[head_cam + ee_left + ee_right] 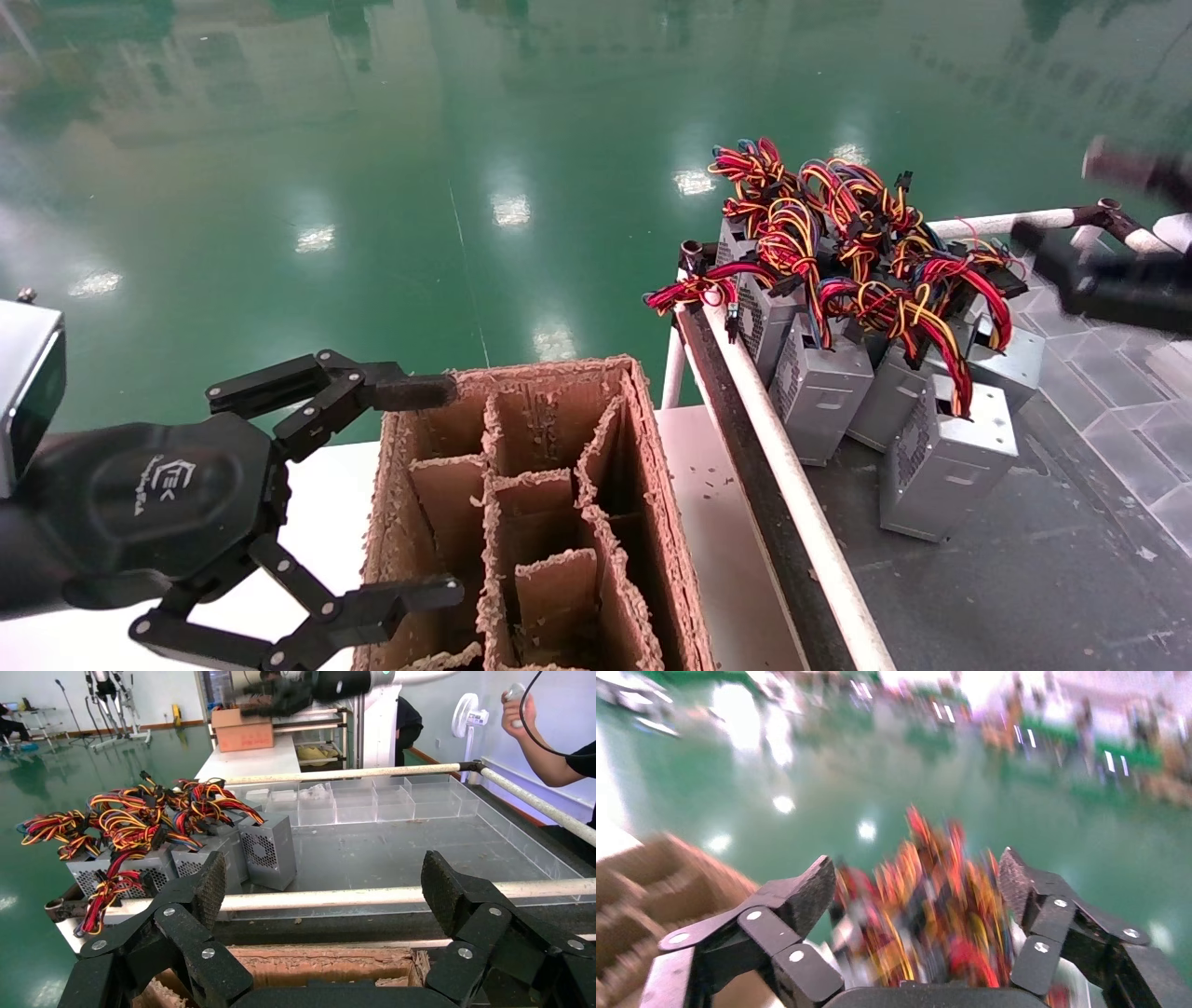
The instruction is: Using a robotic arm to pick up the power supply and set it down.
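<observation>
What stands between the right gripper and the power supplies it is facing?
Nothing visible. The right gripper, fingers open, faces the power supplies across open air; only their own wire bundles lie on top of them. The left gripper hangs open beside the cardboard box.

Probably a robot lab or workshop, glossy green floor [391,168] (epoxy-like), railed work trays [393,846]

The left gripper [438,491] is matte black, built of flat linkage bars pinned with small silver screws, and its rounded palm housing carries a white logo (too small to read). Its fingertip pads [210,888] are finely textured. A grey camera block [28,391] sits behind it. The right gripper [919,885] shows the same black links and silver screws.
</observation>
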